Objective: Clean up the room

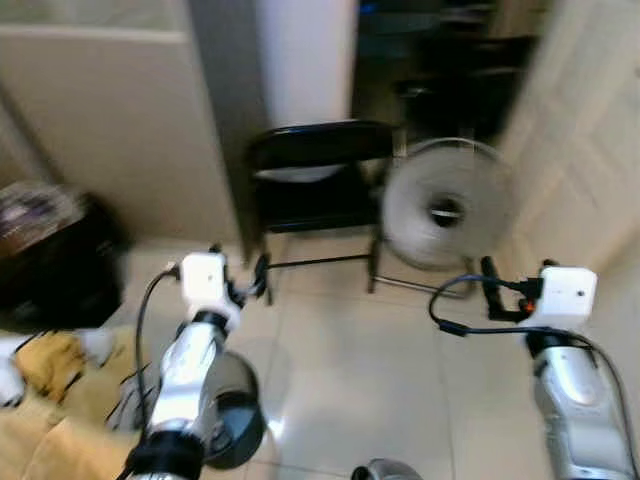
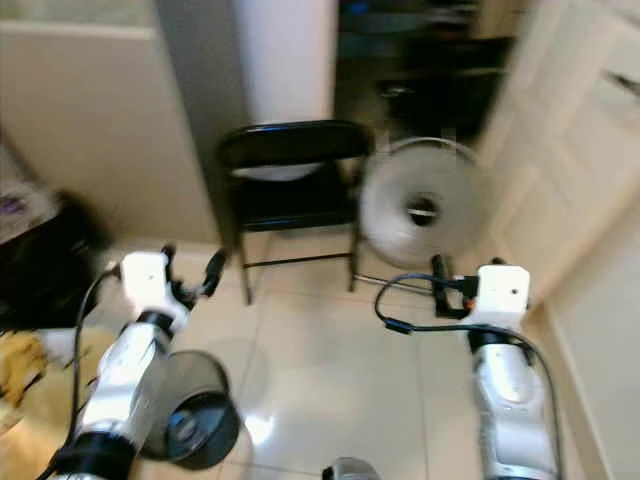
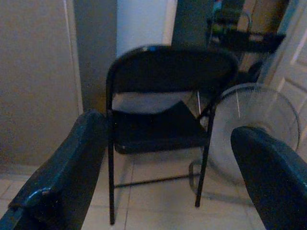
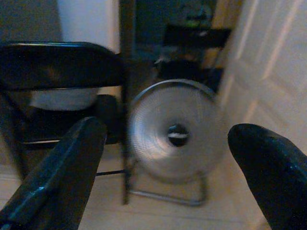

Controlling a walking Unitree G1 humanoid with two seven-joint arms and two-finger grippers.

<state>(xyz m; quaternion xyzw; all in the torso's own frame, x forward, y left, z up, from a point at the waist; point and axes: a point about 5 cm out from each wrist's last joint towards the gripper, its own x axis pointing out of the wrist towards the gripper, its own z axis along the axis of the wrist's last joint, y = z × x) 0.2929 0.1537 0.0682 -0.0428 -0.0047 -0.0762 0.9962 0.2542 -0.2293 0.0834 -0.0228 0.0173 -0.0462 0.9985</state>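
Both arms are raised in front of me over a pale tiled floor. My left gripper (image 1: 240,265) is open and holds nothing; its fingers (image 3: 62,177) stand wide apart and frame a black folding chair (image 3: 158,115). My right gripper (image 1: 492,290) is open too and holds nothing; between its fingers (image 4: 57,177) shows a round grey floor fan (image 4: 175,132). The chair (image 1: 315,185) and fan (image 1: 445,205) stand side by side ahead of me, beyond both grippers. A crumpled yellow cloth (image 1: 50,400) lies on the floor at my lower left.
A black box (image 1: 55,265) with things on top stands at the left by a beige wall. A round dark container (image 1: 235,415) sits on the floor under my left arm. A white panelled door (image 1: 590,130) lines the right. A dark doorway (image 1: 440,60) opens behind the fan.
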